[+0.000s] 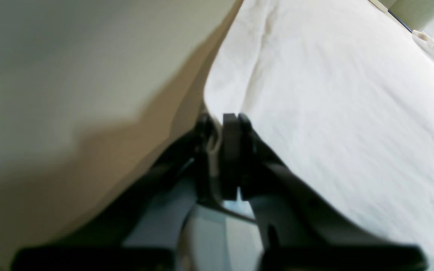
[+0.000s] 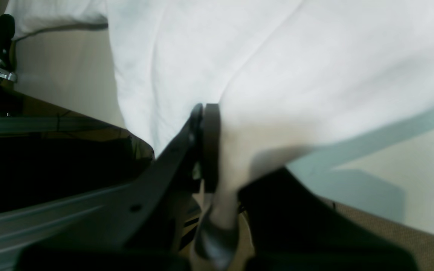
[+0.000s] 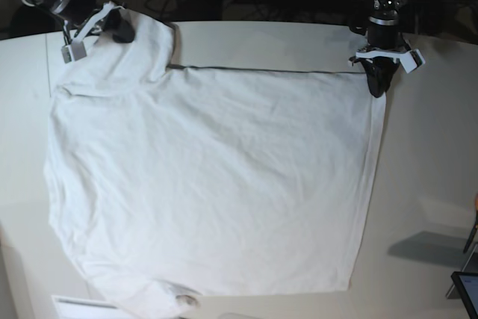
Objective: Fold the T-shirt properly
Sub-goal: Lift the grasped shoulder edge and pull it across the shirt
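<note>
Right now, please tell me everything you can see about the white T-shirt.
The T-shirt is plain white, soft, lightly wrinkled cloth with hemmed edges. It lies spread nearly flat on the pale table, covering most of it. The left pincer is shut on one far corner, and the right pincer pinches the other, where the cloth bunches.

1 shirt, 2 arms, 1 counter.
One white T-shirt (image 3: 209, 177) spread on one pale counter (image 3: 426, 169). Two robot arms, one pincer each: left pincer (image 3: 376, 86) at far right corner of shirt, right pincer (image 3: 119, 31) at far left corner. One small sleeve opening (image 3: 183, 301) on near edge.
</note>
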Controlling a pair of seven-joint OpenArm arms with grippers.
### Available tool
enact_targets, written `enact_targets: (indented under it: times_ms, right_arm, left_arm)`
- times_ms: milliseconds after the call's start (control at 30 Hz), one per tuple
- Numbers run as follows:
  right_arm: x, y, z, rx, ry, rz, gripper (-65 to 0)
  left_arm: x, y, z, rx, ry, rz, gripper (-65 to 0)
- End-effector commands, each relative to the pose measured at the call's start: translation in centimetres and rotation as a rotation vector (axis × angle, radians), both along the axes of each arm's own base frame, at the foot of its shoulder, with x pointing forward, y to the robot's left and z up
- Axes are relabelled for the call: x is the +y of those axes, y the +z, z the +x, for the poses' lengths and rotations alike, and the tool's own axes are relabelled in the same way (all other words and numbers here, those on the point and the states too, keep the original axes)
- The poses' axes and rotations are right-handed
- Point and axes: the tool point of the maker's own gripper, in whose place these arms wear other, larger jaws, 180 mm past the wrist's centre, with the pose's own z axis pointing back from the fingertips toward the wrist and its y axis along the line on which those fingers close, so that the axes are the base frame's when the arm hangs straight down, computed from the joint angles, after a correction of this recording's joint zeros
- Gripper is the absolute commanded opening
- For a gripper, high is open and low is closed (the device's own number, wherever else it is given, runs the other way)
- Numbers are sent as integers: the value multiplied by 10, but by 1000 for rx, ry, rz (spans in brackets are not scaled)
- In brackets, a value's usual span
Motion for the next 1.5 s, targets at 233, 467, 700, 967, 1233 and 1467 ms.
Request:
enact_targets:
  times_ms: [233,467,700,967,1233,1467]
  right_arm:
    - [-10,-18,-27,126,35,-87,-647]
    - [-23,-8,-22,72,24,-124,-647]
    - [-61,19,-10,4,3,-247,-647]
    - [-60,47,4,-62,79,-326,-647]
    - [-65,66,25,-149,103,-306,-647]
    - [-79,91,63,-238,141,-334,-646]
  left_arm:
    - [-6,6,-13,24,-26,-6,-650]
    - [-12,28,-13,-20,-48,0,-650]
    - [10,46,-22,-37,-8,44,-650]
    - [-5,72,-30,-72,-48,40,-650]
    - [-18,94,-26,-123,-80,36,-650]
    - [-17,100,-17,-151,-73,37,-650]
